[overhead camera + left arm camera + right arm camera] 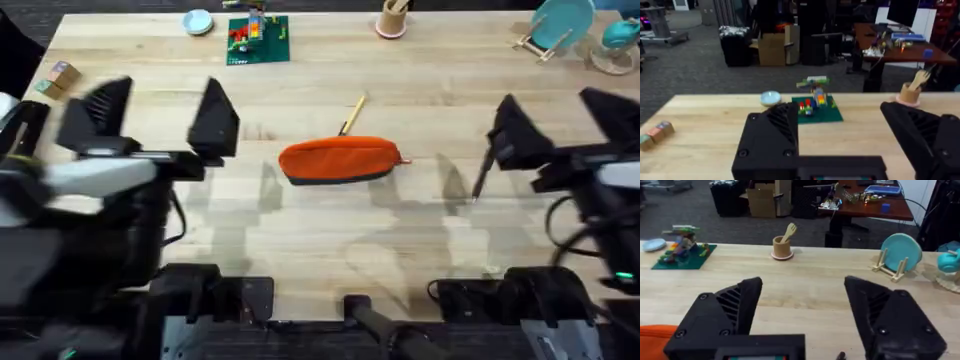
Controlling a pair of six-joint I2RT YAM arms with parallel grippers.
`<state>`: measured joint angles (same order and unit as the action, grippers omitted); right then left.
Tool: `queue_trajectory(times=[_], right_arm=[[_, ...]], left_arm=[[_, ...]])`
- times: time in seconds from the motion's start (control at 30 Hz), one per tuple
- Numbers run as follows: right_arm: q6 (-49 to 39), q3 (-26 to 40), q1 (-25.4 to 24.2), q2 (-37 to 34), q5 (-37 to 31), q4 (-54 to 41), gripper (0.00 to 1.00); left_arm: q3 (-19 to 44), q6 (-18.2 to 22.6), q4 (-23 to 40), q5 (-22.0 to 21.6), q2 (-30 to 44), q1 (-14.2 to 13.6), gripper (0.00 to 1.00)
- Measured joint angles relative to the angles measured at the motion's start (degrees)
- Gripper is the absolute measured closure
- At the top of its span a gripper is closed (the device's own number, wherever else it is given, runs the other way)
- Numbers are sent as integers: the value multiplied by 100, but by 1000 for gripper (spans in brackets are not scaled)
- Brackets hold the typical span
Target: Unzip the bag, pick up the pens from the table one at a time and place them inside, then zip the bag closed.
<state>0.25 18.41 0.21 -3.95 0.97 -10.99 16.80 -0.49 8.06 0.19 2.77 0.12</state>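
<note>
The orange bag (338, 160) lies lengthwise at the middle of the table (330, 240), with a dark strip along its near edge and a small pull tab (403, 160) at its right end. A yellow-tan pen (351, 115) lies just behind the bag, slanting away from it. A black pen (482, 172) rests to the right of the bag, by the inner finger of my right gripper (562, 120). That gripper is open and empty, and a corner of the bag (655, 337) shows beside it. My left gripper (160, 115) hovers open and empty, left of the bag.
Along the far edge stand a green baseplate with toy bricks (257, 38), a pale blue disc (198, 21), a tan cup of wooden sticks (392, 18) and a blue plate on a rack (556, 25). Small coloured blocks (57, 78) sit far left.
</note>
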Motion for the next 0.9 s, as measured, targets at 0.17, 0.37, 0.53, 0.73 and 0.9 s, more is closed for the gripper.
queue_trajectory(times=[0.17,0.37,0.53,0.73,0.9], right_arm=[[-1,1242,0,-844,15,-969,5],[2,2772,0,-2080,33,-2221,5],[15,4042,0,-3166,35,-3500,6],[15,5256,0,-4308,35,-4821,5],[15,5903,0,-5029,35,-5578,5]], left_arm=[[1132,1,674,-1,624,0,10],[2556,-162,1788,-2,1624,0,9],[3695,-421,2869,0,2525,0,8],[4920,-553,4208,91,3659,0,8],[5588,-584,5027,328,4486,0,8]])
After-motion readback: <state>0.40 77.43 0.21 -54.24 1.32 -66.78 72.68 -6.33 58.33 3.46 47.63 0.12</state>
